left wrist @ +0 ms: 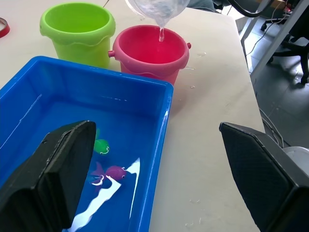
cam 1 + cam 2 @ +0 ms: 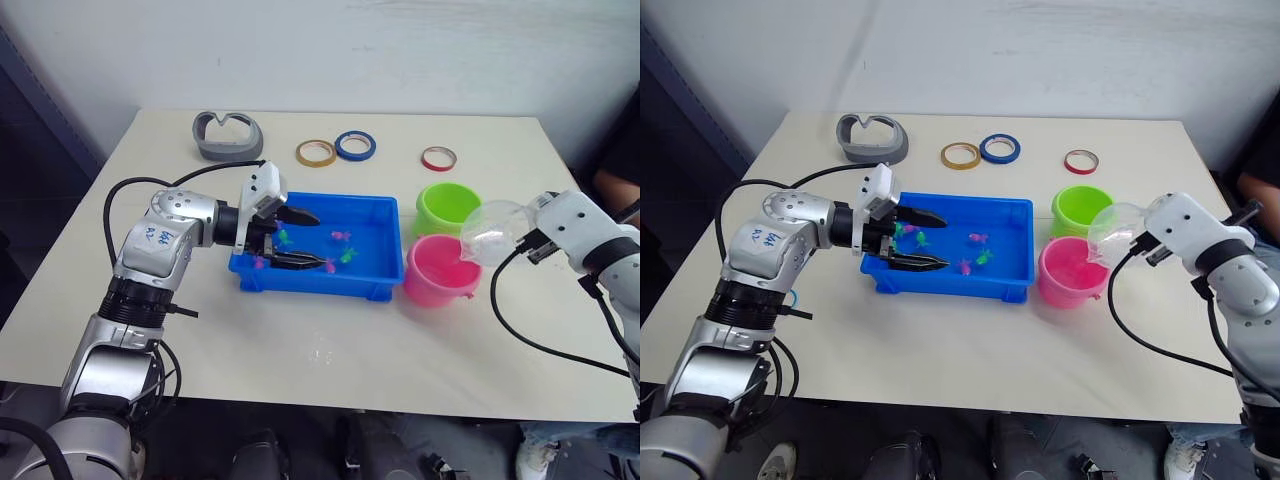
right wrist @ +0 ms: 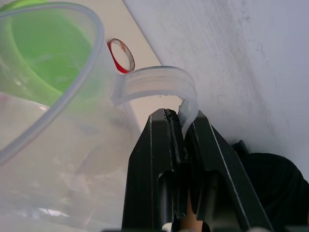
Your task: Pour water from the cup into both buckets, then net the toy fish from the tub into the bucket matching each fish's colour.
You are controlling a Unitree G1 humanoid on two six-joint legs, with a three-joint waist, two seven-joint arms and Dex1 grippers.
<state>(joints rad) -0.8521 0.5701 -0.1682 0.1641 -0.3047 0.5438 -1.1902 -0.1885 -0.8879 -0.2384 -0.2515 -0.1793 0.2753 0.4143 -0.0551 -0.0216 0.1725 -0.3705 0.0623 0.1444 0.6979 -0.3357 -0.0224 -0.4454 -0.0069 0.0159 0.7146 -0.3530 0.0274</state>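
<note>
A pale table (image 2: 330,330) stood against a white wall, and over its right side the right gripper (image 3: 182,126), clamped tight on the handle of the cup (image 2: 492,232), held that clear, wide-rimmed cup tipped above the pink bucket (image 2: 441,270), a thin stream of water falling inside. The pour would go best with the spout kept over the bucket's middle and the tilt slow, leaving water for the green bucket (image 2: 446,207) just behind. The left gripper (image 2: 298,240) hung spread wide over the blue tub (image 2: 372,285), gripping nothing.

Grey holder (image 2: 229,136) and three tape rings (image 2: 355,145) on table (image 2: 300,340).
</note>
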